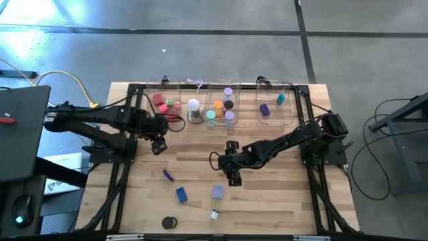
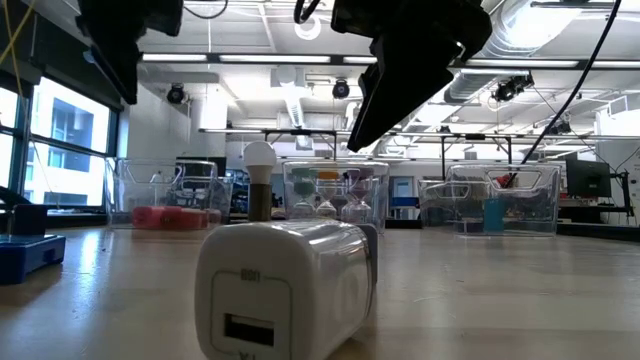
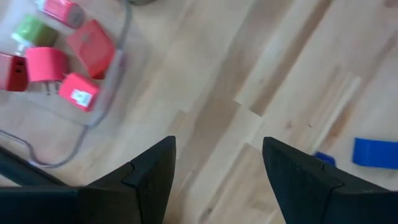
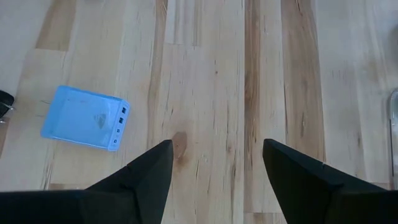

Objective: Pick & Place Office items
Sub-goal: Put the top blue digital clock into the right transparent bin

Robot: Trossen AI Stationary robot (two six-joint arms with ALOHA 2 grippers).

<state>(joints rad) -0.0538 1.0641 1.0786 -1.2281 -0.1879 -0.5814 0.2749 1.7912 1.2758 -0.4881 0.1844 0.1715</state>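
Wooden table (image 1: pixel 281 201): clear bin (image 1: pixel 166 100) holds red pieces (image 1: pixel 160 103).

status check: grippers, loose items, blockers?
Left gripper open, empty, near the red-item bin. Right gripper open, empty, above the light-blue block. Nothing blocking.

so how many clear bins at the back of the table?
3, in a row along the far edge: left bin with red and pink pieces, middle bin with cylinders, right bin with purple and teal pieces.

Left gripper (image 1: pixel 158 145) and right gripper (image 1: pixel 233 175) hover, jaws apart, empty.
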